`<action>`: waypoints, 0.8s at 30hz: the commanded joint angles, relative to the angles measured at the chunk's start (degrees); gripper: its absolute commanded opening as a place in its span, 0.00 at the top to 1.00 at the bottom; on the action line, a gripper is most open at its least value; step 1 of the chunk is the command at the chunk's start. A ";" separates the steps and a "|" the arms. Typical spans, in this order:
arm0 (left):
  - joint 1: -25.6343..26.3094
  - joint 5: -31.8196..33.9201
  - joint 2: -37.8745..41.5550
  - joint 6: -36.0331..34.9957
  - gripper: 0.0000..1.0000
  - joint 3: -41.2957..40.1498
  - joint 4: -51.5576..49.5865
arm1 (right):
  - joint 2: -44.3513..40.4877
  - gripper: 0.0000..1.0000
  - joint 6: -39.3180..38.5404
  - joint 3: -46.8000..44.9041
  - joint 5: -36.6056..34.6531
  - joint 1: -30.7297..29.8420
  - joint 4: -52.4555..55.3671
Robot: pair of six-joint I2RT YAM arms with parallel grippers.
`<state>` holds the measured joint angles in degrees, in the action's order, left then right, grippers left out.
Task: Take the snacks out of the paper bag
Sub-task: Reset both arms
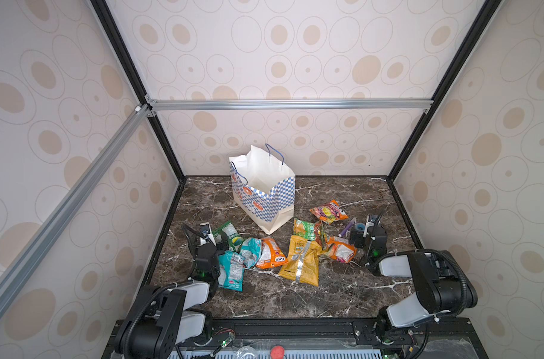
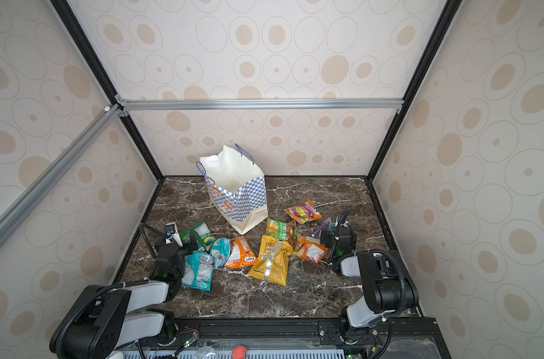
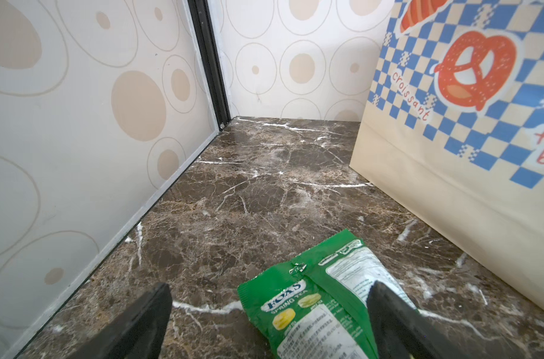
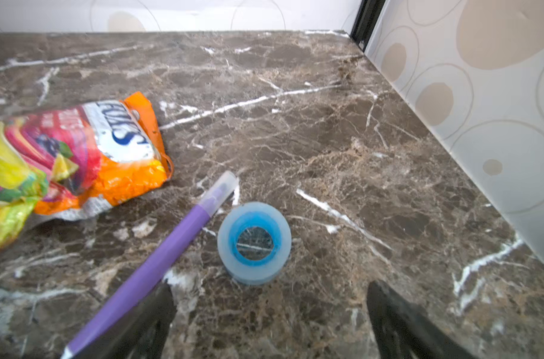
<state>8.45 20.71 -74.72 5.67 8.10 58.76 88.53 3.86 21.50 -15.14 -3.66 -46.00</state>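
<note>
The paper bag (image 1: 266,192) (image 3: 450,124) stands upright and open-mouthed at the back middle of the table; the part of its inside that shows is plain white. Several snacks lie in front of it: a green packet (image 1: 228,234) (image 3: 320,298), a teal packet (image 1: 231,270), an orange packet (image 1: 270,253), a yellow packet (image 1: 301,261) and an orange multicoloured packet (image 1: 329,211) (image 4: 87,149). My left gripper (image 3: 270,310) (image 1: 216,237) is open and low over the green packet, which lies loose between its fingers. My right gripper (image 4: 269,310) (image 1: 362,231) is open, holding nothing.
A blue tape roll (image 4: 254,242) and a purple pen (image 4: 158,264) lie just ahead of the right gripper, the pen beside one finger. Patterned walls close in the marble table (image 1: 295,298) on the left, right and back sides.
</note>
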 commanded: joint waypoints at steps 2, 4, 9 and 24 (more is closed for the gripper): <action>-1.02 -2.38 -6.63 -6.28 0.02 5.53 8.96 | -0.95 0.00 -1.51 1.23 1.46 0.40 -1.81; -2.08 -3.42 -10.66 -6.44 0.02 5.39 14.39 | -0.01 0.00 -2.01 0.64 0.86 0.22 -4.44; -5.19 -7.38 -15.30 -3.66 0.02 3.66 20.11 | -0.39 0.00 -2.02 1.13 0.46 -0.02 -2.69; -5.48 -6.52 -15.84 -3.47 0.02 4.03 20.60 | -0.27 0.00 -1.92 2.10 0.46 -0.12 -0.63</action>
<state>3.25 14.44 -90.59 2.55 11.53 76.29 88.20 3.03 22.50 -14.76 -3.57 -46.94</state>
